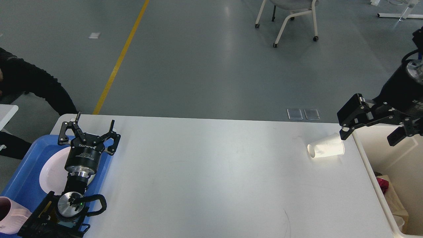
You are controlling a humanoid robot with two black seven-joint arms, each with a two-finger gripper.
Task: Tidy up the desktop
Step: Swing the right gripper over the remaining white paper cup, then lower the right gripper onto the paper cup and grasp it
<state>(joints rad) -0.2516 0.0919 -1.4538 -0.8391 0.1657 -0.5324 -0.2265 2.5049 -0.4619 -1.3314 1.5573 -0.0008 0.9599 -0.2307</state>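
Observation:
The desktop (211,178) is a wide white tabletop with rounded corners. One white paper cup lies on its side near the far right edge, mouth to the right. My right gripper (368,138) hangs open and empty just right of the cup, over the table's right edge and the bin. My left gripper (86,130) is open and empty at the far left, over the tray's far edge.
A blue tray (23,178) at the left edge holds a white plate (53,172) and a pink cup (10,215). A cream bin (396,158) with rubbish stands right of the table. A person's dark sleeve (36,86) is at far left.

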